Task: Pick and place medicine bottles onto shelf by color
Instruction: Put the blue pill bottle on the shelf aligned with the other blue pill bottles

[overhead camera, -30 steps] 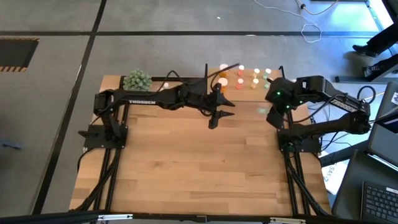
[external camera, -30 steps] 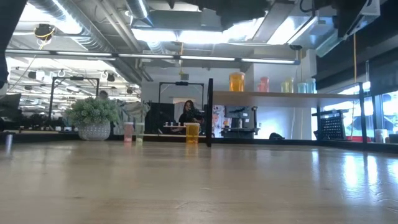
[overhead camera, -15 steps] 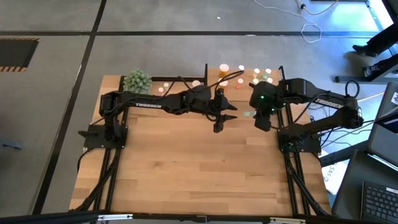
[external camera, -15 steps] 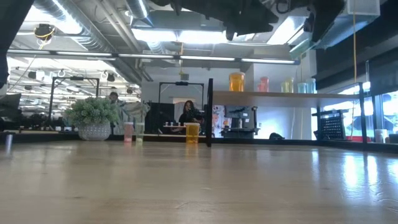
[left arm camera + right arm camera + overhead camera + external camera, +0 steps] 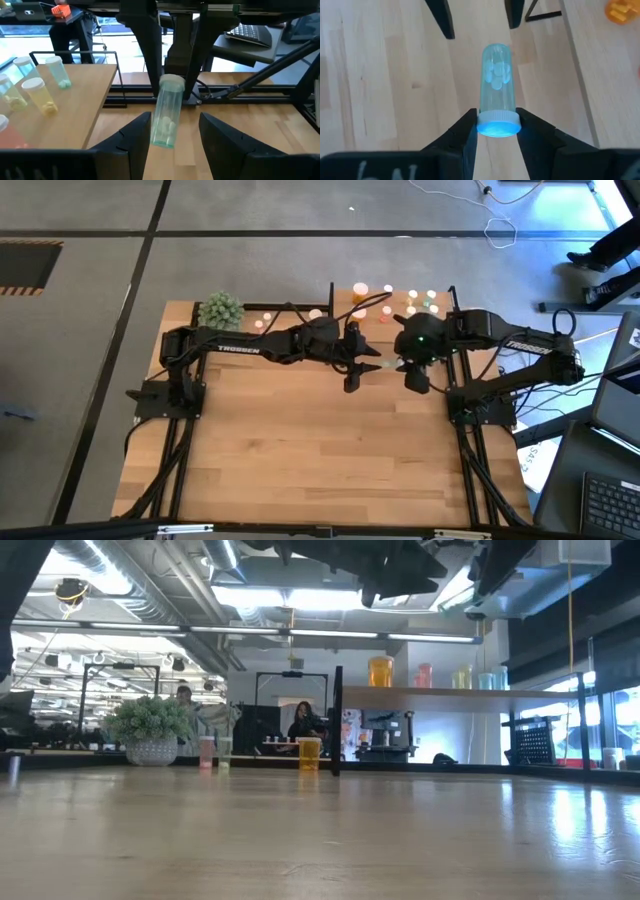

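Note:
My right gripper (image 5: 408, 370) is shut on a pale green medicine bottle (image 5: 497, 80) above the table's far middle. The bottle's base points at my left gripper (image 5: 362, 370), which is open. In the left wrist view its fingers stand on either side of the bottle's base (image 5: 162, 140) without touching. The shelf (image 5: 440, 308) stands at the table's far right; on its raised board (image 5: 450, 692) are orange, pink, yellowish and green bottles. More bottles (image 5: 258, 320) stand on the tabletop at the far left. My right gripper pinches the bottle's pale cap (image 5: 499, 127) between its two fingers. They slant down toward the table's left, and the bottle sticks out beyond them along their line. It is lifted clear of the table, tilted with the cap higher than the base.
A green plant ball in a pot (image 5: 220, 308) stands at the far left corner. The shelf's black posts (image 5: 331, 300) rise just beyond the grippers. Bare wooden tabletop (image 5: 320, 450) spreads toward the near edge. A person's legs (image 5: 600, 250) show beyond the table's far right.
My right gripper has swung from the shelf side toward the table's left, carrying the green bottle and turning it base-first up to my left gripper. My left gripper has sunk a little, then held still. Neither gripper has opened or shut.

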Controlling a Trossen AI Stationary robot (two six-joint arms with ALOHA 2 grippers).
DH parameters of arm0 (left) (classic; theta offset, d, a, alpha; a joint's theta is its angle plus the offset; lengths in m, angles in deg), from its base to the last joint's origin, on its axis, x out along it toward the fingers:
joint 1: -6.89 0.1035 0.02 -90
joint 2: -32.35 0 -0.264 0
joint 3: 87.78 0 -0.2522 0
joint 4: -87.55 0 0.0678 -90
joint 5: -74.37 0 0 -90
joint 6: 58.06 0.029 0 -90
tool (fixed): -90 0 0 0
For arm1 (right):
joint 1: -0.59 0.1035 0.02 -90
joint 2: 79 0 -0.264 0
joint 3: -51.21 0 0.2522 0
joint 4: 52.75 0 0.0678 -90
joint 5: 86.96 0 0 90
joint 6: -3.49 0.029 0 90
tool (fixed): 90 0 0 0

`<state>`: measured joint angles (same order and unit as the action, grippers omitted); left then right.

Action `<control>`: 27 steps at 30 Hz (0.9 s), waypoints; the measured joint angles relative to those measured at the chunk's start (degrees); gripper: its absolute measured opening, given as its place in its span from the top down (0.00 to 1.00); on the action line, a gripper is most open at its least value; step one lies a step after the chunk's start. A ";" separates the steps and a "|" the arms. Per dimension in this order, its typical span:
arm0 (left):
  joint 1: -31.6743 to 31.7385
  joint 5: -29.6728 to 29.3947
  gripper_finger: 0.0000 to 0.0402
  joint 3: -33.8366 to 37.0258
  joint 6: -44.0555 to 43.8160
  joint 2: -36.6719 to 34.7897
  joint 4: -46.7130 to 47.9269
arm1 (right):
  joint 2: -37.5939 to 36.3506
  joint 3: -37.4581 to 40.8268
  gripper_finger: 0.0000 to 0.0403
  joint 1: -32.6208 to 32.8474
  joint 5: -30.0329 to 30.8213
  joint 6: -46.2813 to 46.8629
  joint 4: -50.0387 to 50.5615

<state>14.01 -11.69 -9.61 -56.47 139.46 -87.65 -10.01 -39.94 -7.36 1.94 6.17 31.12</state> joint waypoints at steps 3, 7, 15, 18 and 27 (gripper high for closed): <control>0.01 -0.08 0.59 0.00 0.00 0.00 0.57 | 0.00 0.00 0.69 0.03 0.00 1.99 1.24; 0.01 -0.10 0.59 0.00 0.02 0.00 0.89 | 0.00 0.00 0.69 -0.64 0.37 7.49 8.51; 0.01 -0.08 0.59 0.00 0.02 0.00 0.86 | -0.17 -4.70 0.69 -5.18 4.05 13.60 19.75; 0.03 -0.06 0.59 0.00 0.02 0.00 0.81 | -0.17 -7.66 0.69 -7.33 4.47 13.56 19.90; 0.05 -0.01 0.59 0.00 0.06 0.00 0.77 | -0.03 -10.36 0.69 -15.29 2.59 11.34 19.88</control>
<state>14.07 -11.71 -9.61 -56.41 139.46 -86.88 -10.04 -50.30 -22.65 4.53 17.51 51.00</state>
